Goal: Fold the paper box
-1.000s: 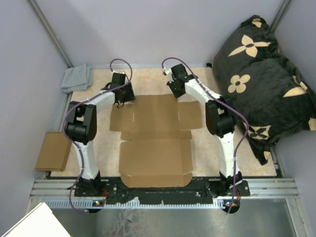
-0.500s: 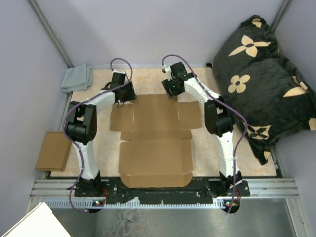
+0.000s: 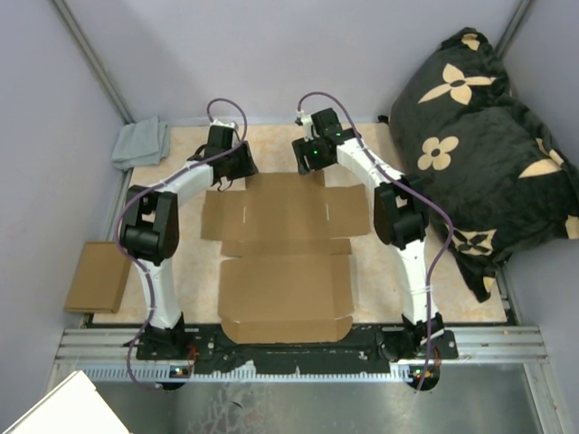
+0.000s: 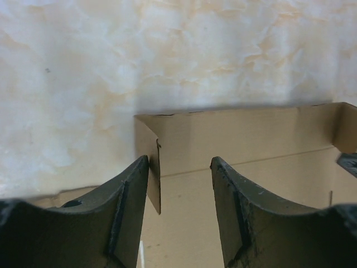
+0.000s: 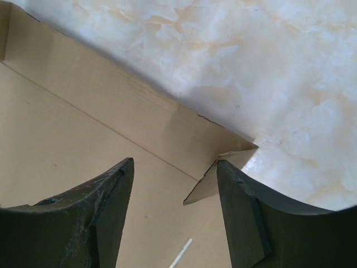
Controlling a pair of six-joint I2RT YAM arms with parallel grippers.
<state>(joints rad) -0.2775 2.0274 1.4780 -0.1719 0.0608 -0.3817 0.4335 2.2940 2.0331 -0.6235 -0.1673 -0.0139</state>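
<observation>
The paper box (image 3: 285, 285) lies opened out as brown creased cardboard in the middle of the table, its side flaps spread left and right. My left gripper (image 3: 237, 168) hovers at the far left corner of its far panel, and my right gripper (image 3: 310, 165) at the far right corner. In the left wrist view the left gripper (image 4: 179, 170) is open; a small corner flap (image 4: 149, 173) stands upright just inside the left finger, with the raised far strip (image 4: 251, 137) behind it. The right gripper (image 5: 175, 170) is open too, and a small corner flap (image 5: 207, 185) rises beside its right finger.
A grey cloth (image 3: 140, 143) lies at the far left corner. A smaller cardboard piece (image 3: 97, 276) sits off the table's left edge. A black flower-patterned cushion (image 3: 479, 136) fills the right side. A metal rail (image 3: 298, 344) carries both arm bases at the near edge.
My right gripper has opened and swung left over the box's far right corner. My left gripper has shifted right and slightly farther, to the far left corner.
</observation>
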